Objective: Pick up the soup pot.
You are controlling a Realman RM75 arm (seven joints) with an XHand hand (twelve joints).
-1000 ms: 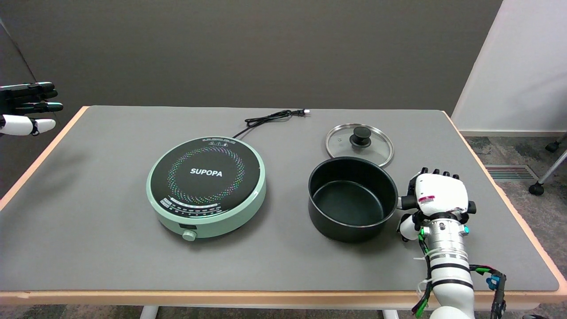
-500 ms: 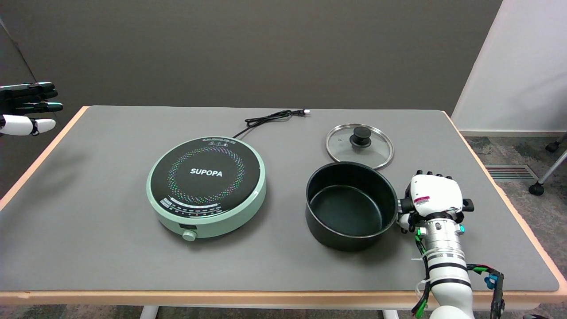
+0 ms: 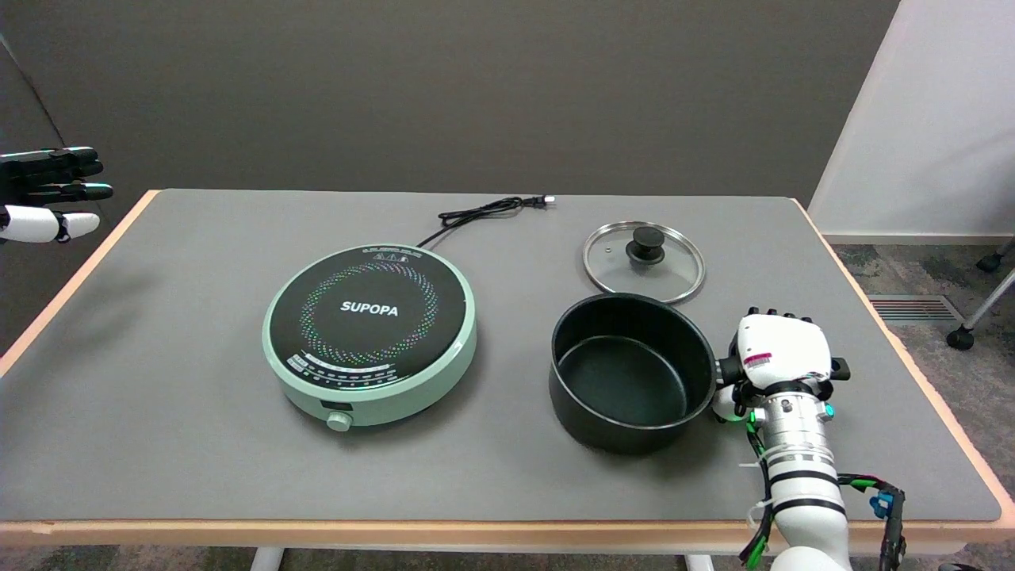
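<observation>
The black soup pot (image 3: 626,385) stands open and empty at the right of the grey table (image 3: 182,262), in front of its lid. My right hand (image 3: 781,353) is pressed against the pot's right side, back of the hand up and fingers curled down over the long handle, which it partly hides. The hand grips the pot there. I cannot tell whether the pot's base is off the table.
A glass lid (image 3: 644,258) with a black knob lies just behind the pot. A round mint-green induction cooker (image 3: 369,329) sits left of the pot, its black cable (image 3: 484,210) trailing to the back. The idle left hand (image 3: 47,194) hangs at the upper left.
The hand and the pot have shifted together toward the table's near edge, away from the lid. The hand's thumb has tucked in closer to the pot's wall.
</observation>
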